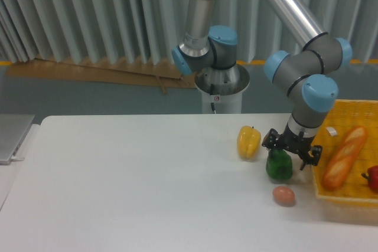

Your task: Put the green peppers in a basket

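Note:
The green pepper [279, 166] sits on the white table, right of a yellow pepper [248, 141] and just above a brown egg [284, 195]. My gripper [292, 150] hangs low right behind the green pepper's top and a little to its right, with its black fingers spread open and nothing visibly between them. The yellow mesh basket [345, 196] stands at the table's right edge, just right of the gripper; part of it is cut off by the frame.
In the basket lie a bread loaf [345, 156] and a red pepper [372, 179]. The robot's base [221, 87] stands behind the table's far edge. A grey object [12, 137] lies off the table's left end.

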